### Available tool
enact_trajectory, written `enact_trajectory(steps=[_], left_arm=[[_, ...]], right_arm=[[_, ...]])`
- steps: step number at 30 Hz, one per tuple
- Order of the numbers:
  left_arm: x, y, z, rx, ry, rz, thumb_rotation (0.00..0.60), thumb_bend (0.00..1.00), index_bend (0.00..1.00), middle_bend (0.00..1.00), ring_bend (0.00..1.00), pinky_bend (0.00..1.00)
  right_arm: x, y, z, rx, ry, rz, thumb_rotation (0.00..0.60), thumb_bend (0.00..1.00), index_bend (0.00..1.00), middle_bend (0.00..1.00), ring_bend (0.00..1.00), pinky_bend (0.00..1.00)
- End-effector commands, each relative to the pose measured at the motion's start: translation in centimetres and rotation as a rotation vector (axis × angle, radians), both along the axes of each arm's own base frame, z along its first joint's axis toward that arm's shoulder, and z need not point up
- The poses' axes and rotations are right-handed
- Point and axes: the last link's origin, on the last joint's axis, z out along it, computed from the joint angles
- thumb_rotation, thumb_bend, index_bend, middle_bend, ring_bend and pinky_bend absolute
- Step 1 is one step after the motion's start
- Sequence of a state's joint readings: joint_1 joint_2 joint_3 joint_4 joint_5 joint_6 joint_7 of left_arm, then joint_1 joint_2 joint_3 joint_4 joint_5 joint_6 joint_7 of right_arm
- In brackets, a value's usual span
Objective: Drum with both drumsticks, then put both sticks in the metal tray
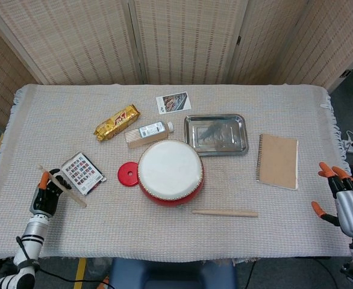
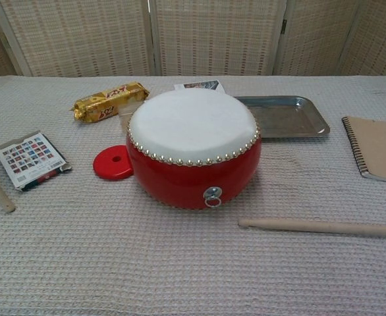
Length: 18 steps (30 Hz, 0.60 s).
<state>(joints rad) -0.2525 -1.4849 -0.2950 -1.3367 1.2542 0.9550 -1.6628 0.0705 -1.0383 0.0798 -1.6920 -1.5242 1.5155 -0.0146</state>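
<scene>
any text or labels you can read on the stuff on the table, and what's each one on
Gold snack bar wrapper: red lettering, too blurred to read for sure.
White bottle: printed label, too small to read.
Colourful card pack: grid of tiny pictures, no legible words.
Photo card: picture only, any text is too small.
Brown notebook, red drum, metal tray: no text visible.

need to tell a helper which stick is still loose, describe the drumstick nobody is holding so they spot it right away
Start at the round red drum with the white skin in the middle of the cloth-covered table. Just in front of it, toward the robot, a plain pale wooden drumstick lies flat on the cloth, parallel to the near table edge. Unlike the other wooden stick, gripped by the left hand, nothing touches it.
</scene>
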Motion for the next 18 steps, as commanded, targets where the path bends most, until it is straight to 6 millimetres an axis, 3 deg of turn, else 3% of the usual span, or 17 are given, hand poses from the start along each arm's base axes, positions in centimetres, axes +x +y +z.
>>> enact_trajectory(steps=[1,6,18], left_arm=[[-0.4,-1.2,-0.8,0.011,0.139,-0.058,0.318,0.38,0.5,0.69,0.62,0.62],[-0.1,-1.6,-1.6,0.014,0.242,-0.108,0.32,0.38,0.58,0.73,0.66,0.68],[1.0,-2.4,-2.4,0.021,0.383,-0.201,0.357,0.38,0.65,0.77,0.69,0.7]], right_arm=[[0.1,0.0,0.0,0.001,0.001,0.003,0.6,0.18,0.08,0.24,0.11,0.25],[0.2,0.0,0.0,0.002,0.0,0.005,0.6,0.18,0.08,0.24,0.11,0.25],[0.1,0.2,0.2,-0.004,-0.007,0.008,0.6,0.18,0.08,0.24,0.11,0.25]])
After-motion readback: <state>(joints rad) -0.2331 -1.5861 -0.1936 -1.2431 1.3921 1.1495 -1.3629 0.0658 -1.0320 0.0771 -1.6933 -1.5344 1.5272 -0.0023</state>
